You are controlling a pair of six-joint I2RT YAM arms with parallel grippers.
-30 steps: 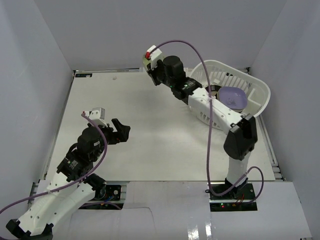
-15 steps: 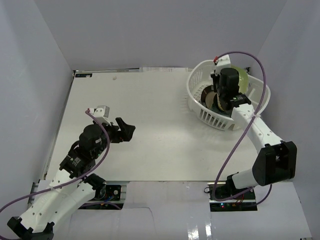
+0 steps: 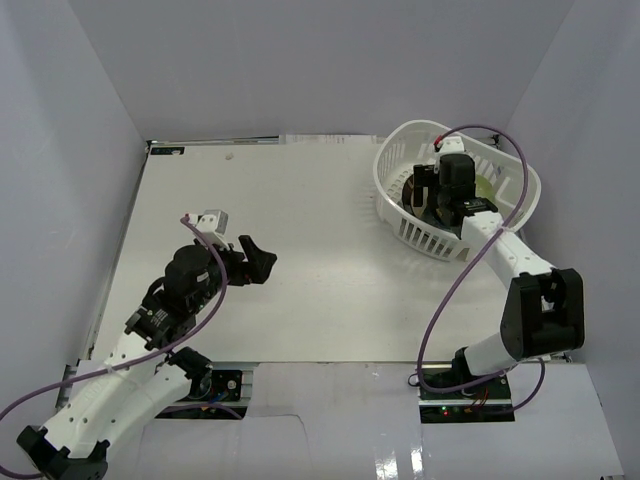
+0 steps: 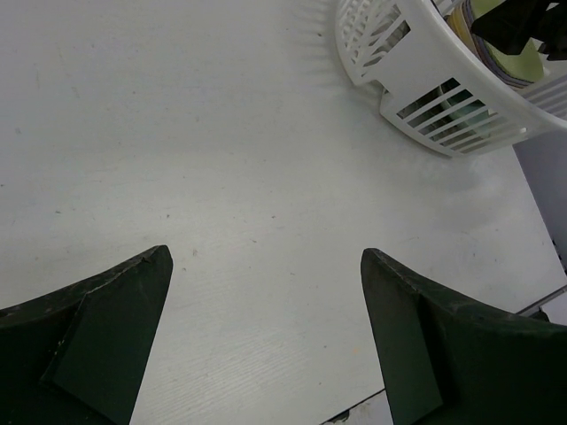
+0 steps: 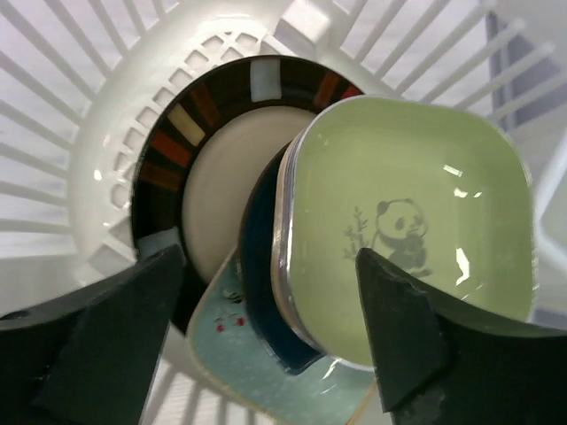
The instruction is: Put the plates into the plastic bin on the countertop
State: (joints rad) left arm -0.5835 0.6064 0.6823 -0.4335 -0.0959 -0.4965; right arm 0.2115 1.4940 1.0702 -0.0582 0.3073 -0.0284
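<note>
1. The right gripper [image 5: 268,266] hangs inside the plastic bin [image 5: 89,133] at the upper right of the overhead view. Its jaws stand wide apart with nothing clamped between them.
2. In the right wrist view, the green dish [image 5: 407,230] with a panda print lies right of centre, topmost on a leaning stack. Its lower right corner passes behind the right-hand finger [image 5: 425,354].
3. A dark blue dish [image 5: 257,266] shows just under the green one, directly between the two fingers.
4. The round dark-rimmed plate [image 5: 213,168] leans at the upper left, behind the stack. The pale teal tray [image 5: 239,354] peeks out at the bottom.
5. The left gripper [image 3: 258,262] hovers over the bare countertop [image 3: 320,220] at the lower left of the overhead view, jaws spread fully and empty.
6. In the left wrist view the bin sits in the upper right corner, well apart from those fingers [image 4: 89,354].
</note>
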